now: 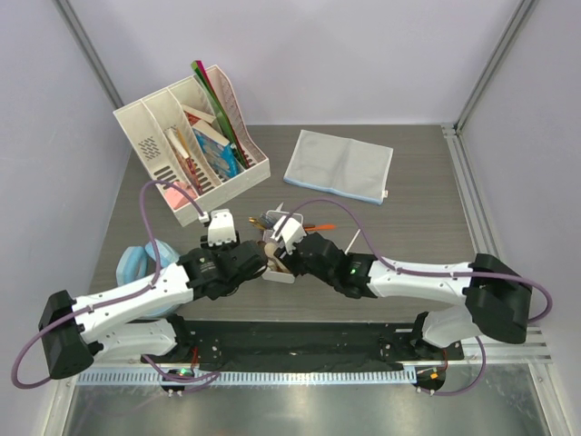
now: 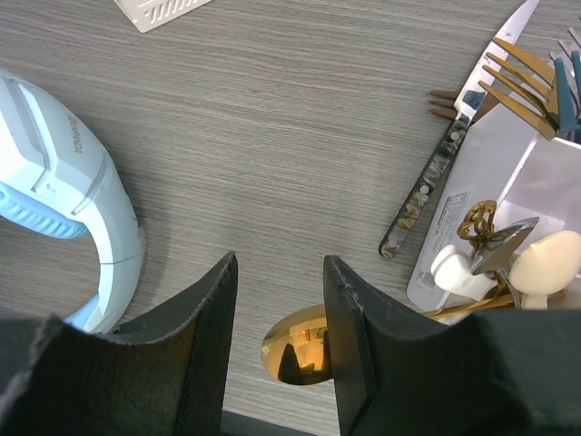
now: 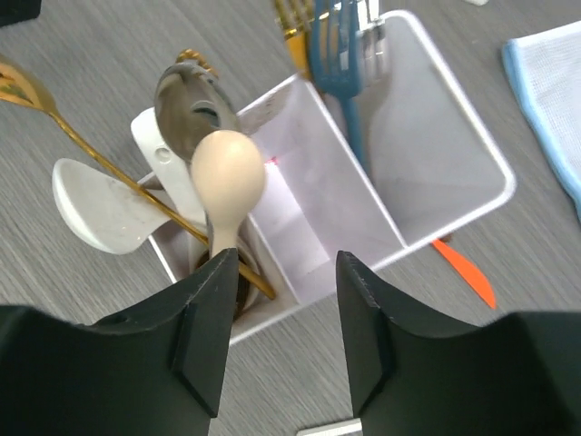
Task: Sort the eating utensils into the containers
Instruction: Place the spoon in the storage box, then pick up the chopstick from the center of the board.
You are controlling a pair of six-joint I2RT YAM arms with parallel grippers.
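With the wooden spoon (image 3: 227,182) resting in the box (image 3: 427,154) under your open right gripper (image 3: 286,263), you should next move that gripper to the thin white utensil on the table (image 2: 272,136).

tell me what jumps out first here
A white divided box sits at the centre of the table. Spoons crowd one end compartment, a pale wooden spoon among them, and a blue fork stands in the other end. Beside it, a gold spoon bowl gleams under the open left end effector.
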